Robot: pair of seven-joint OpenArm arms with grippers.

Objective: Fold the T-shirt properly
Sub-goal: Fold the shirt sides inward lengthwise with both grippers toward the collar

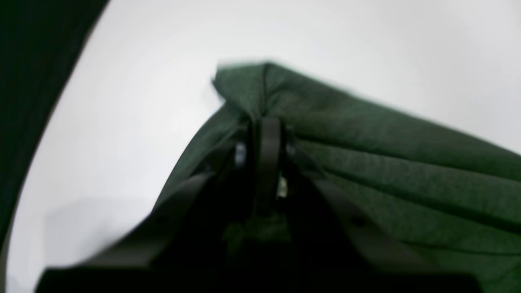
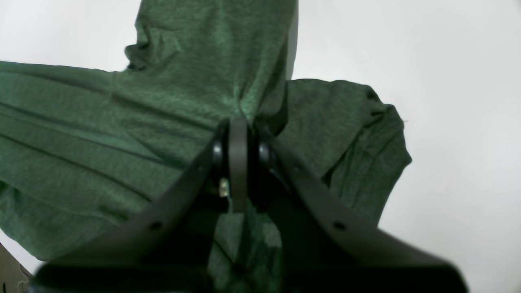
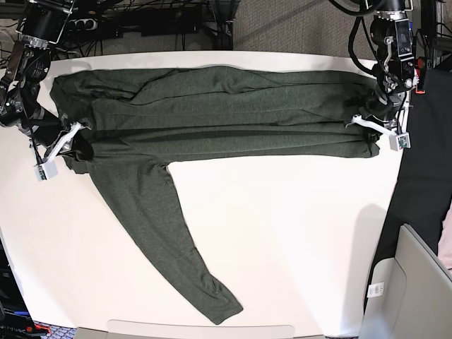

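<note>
The T-shirt [image 3: 212,106] lies stretched across the surface's [image 3: 296,226] far side, one sleeve [image 3: 169,247] trailing toward the near edge.

Robotics laboratory, as I see it from my remote station. My two arms [image 3: 21,78] [image 3: 392,63] are mounted at opposite ends of a plain white bench [image 3: 282,233], each carrying a small wrist camera module [image 3: 44,171]. Bundled black cables [image 3: 141,14] and a power strip [image 3: 88,23] run along the far edge over grey carpet [image 3: 296,25]. A grey plastic bin [image 3: 417,282] stands beside the bench.
</note>
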